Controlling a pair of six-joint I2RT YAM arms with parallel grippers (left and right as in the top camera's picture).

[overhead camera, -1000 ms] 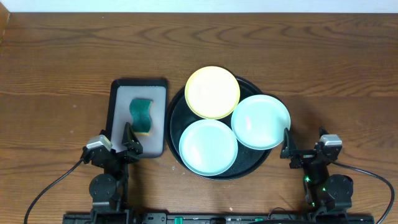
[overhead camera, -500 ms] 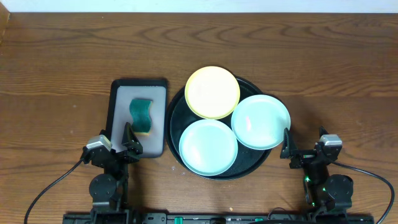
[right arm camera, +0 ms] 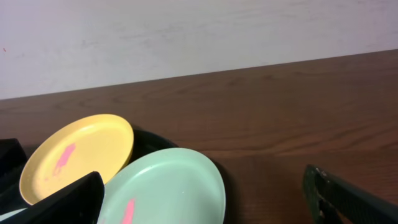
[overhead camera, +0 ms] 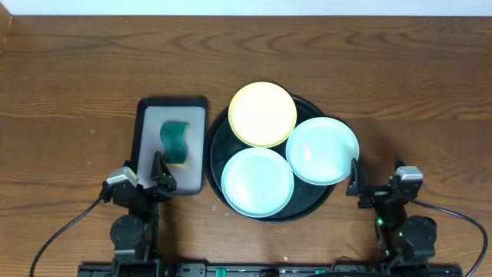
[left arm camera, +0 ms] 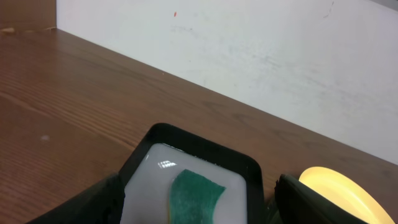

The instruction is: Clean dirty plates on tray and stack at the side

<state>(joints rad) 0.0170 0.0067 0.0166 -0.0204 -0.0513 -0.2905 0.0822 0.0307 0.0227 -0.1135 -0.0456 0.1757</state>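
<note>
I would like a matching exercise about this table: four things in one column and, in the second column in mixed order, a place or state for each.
Column one:
1. yellow plate
2. sponge
3. round tray
4. rectangular tray

Column two:
a. black all over, the widest thing here
b. lies inside the rectangular tray
c. left of the round tray, grey inside
d. on the far part of the round tray, with a pink smear

Pairs: 1-d, 2-b, 3-a, 4-c

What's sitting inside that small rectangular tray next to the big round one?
A wavy green sponge lies alone on the grey floor of the rectangular tray. The patch of floor directly beneath the sponge is covered, so nothing can be said about it.
</note>
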